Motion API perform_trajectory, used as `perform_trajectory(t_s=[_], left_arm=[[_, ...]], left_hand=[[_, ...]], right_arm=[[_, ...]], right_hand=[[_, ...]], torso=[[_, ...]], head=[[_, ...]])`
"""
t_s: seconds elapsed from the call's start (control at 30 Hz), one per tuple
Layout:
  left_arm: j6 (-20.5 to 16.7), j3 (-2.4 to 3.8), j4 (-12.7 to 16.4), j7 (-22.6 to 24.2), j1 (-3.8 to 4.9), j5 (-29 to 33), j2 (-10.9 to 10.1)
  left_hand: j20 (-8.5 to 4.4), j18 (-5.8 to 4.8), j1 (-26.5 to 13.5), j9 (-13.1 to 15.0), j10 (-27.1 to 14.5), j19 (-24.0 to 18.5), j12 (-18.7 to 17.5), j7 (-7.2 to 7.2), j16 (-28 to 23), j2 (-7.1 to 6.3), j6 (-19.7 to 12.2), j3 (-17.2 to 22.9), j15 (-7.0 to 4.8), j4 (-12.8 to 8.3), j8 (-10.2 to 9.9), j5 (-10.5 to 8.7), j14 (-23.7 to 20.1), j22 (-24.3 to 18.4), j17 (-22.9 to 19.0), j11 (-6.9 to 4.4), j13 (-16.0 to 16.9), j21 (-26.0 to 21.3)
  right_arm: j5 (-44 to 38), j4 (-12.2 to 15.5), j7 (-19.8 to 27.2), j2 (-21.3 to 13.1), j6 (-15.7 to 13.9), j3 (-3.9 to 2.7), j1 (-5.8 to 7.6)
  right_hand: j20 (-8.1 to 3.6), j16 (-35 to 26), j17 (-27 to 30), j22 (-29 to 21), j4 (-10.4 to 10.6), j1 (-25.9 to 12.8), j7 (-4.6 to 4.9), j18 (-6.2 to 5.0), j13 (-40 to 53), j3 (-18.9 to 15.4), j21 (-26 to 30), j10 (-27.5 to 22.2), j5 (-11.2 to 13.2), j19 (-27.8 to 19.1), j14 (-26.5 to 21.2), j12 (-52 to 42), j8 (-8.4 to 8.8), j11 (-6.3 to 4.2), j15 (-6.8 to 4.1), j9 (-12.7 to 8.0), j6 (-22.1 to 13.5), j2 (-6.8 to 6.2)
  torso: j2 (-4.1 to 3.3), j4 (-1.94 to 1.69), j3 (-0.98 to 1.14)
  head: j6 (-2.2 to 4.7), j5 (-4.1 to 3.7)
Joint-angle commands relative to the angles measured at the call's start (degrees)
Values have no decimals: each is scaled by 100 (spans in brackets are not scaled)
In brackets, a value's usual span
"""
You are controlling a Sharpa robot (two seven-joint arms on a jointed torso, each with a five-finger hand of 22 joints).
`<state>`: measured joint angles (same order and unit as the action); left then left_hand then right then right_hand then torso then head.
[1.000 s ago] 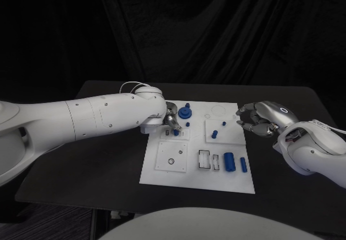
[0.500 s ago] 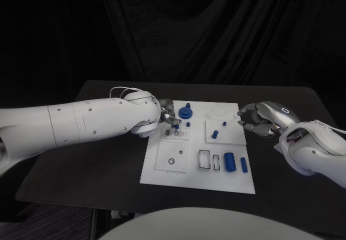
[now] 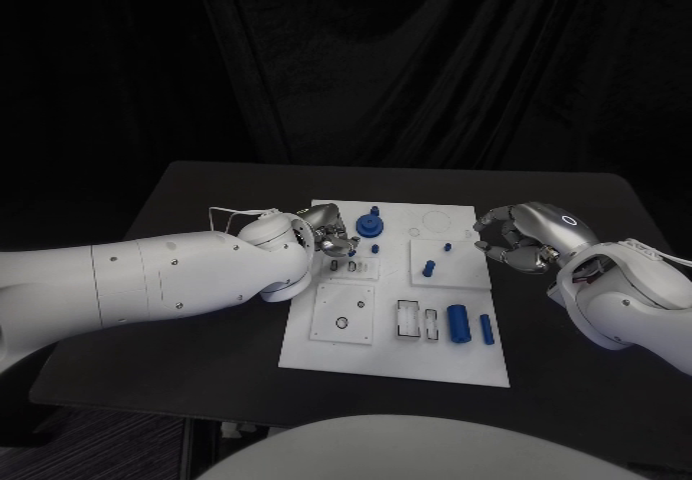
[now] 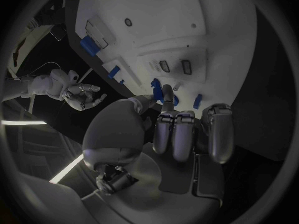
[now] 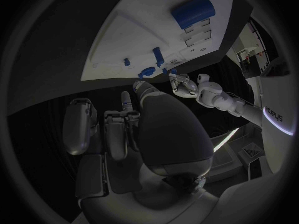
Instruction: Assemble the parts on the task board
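- Presently working at the far left corner of the task board [image 3: 433,360], judging by the left hand [image 3: 329,237] beside the round blue part [image 3: 371,224] standing there.
- Cannot tell whether that hand is clamped on anything: in the left wrist view one of its fingers [image 4: 166,92] reaches onto a blue part [image 4: 156,84], with the contact itself covered.
- Best to keep the fingertips low and steady, line the piece up square with its seat before pressing, and push straight down, not sideways.
- Worth checking the two small dark slots [image 3: 346,266] just nearer than the hand, apparently unfilled.
- Right hand [image 3: 512,240] over the board's right edge, fingers bent but apart, nothing in them; wise to hold it clear of the blue pin [image 3: 430,267] and the small peg [image 3: 449,246].
- Waiting loose near the board's near right corner: a thick blue cylinder [image 3: 459,323] and a thinner one [image 3: 488,329].
- Hidden behind the left arm: most of the board's left edge and the counter [image 3: 577,200] beyond it.
- Clear enough to read: the shapes of the recesses.
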<state>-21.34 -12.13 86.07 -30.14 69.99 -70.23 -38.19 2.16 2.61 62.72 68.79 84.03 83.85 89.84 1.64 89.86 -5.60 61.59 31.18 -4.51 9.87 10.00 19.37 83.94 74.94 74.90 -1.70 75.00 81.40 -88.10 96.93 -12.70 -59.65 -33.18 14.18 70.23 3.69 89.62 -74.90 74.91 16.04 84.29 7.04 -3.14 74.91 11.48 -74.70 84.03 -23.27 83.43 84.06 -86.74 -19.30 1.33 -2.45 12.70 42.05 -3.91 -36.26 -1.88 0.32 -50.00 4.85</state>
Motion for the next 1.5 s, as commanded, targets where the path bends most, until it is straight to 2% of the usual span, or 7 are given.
perform_trajectory(t_s=[0.03, 0.2, 0.37, 0.5, 0.6, 0.8, 1.5], left_arm=[[-718, 4, -13, 237, -99, -371, 14], [-830, 4, -61, 229, -223, -404, 42], [-860, 4, -72, 229, -293, -414, 34], [-735, 4, -96, 203, -322, -417, 34], [-676, 4, -102, 195, -338, -418, 32], [-589, 4, -123, 201, -369, -418, 32], [-417, 3, -92, 246, -455, -419, 9]], left_hand=[[-46, -52, -81, 8, 597, 178, 16, -7, 14, 20, -2, 21, -29, 10, 17, -22, 606, 1227, 1510, -55, 1500, 28], [-51, -57, -127, 7, 597, 193, 16, -12, 14, 58, 9, -69, -34, 80, 16, 37, 606, 1234, 1510, -59, 1500, 47], [-54, -60, -140, 6, 597, 201, 16, -16, 14, 67, 21, -107, -38, 102, 18, 59, 606, 1237, 1510, -63, 1500, 57], [-58, -60, -154, 4, 597, 204, 16, -23, 14, 75, 46, -156, -43, 127, 23, 53, 606, 1238, 1510, -69, 1500, 57], [-61, -61, -163, 0, 597, 207, 16, -25, 14, 78, 50, -192, -45, 143, 19, 28, 606, 1239, 1510, -71, 1500, 60], [-66, -59, -166, -9, 597, 206, 16, -30, 14, 85, 57, -263, -50, 168, 10, -53, 606, 1236, 1510, -75, 1500, 51], [-73, -59, -202, -43, 597, 211, 16, -41, 14, 136, 114, -620, -55, 346, -14, -321, 606, 1235, 1510, -82, 1500, 38]], right_arm=[[-21, 3, -43, -10, -1, -3, -11], [-21, 0, -45, -8, -2, -3, -11], [-21, 1, -44, 2, -3, -3, -12], [-21, -4, -48, 4, -3, -3, -12], [-21, -1, -48, 4, -1, -3, -12], [-21, 4, -48, -4, 4, -3, -12], [34, 17, -54, -18, 26, -3, -12]], right_hand=[[8, -17, -1452, 1044, -3, 17, 4, -34, 1098, 40, 4, 269, -37, -14, 576, 24, 30, -9, -5, -12, -42, -20], [8, -17, -1452, 1044, -3, 17, 4, -34, 1098, 40, 4, 269, -37, -14, 576, 24, 30, -9, -5, -12, -42, -20], [8, -17, -1452, 1044, -3, 17, 4, -34, 1098, 40, 4, 269, -37, -14, 576, 24, 30, -9, -5, -12, -42, -20], [8, -17, -1452, 1044, -3, 17, 4, -34, 1098, 40, 4, 269, -37, -14, 576, 24, 30, -9, -5, -12, -42, -20], [7, -17, -1452, 1046, -1, 13, 4, -33, 1102, 40, -1, 272, -38, -11, 576, 20, 32, -10, -6, -18, -44, -27], [7, -17, -1452, 1046, -1, 13, 4, -33, 1102, 40, -1, 272, -38, -11, 576, 20, 32, -10, -6, -18, -44, -27], [6, -13, -1456, 1045, 5, 5, 4, -33, 1094, 50, 4, 266, -43, -12, 577, 27, 24, -7, -7, -28, -23, -23]], torso=[[23, -13, 16], [42, -12, 14], [49, -3, 30], [46, -8, 34], [35, -24, 26], [32, -9, 25], [26, -14, 21]], head=[[0, 7], [0, -3], [0, 3], [0, 27], [0, 13], [0, 35], [0, 19]])
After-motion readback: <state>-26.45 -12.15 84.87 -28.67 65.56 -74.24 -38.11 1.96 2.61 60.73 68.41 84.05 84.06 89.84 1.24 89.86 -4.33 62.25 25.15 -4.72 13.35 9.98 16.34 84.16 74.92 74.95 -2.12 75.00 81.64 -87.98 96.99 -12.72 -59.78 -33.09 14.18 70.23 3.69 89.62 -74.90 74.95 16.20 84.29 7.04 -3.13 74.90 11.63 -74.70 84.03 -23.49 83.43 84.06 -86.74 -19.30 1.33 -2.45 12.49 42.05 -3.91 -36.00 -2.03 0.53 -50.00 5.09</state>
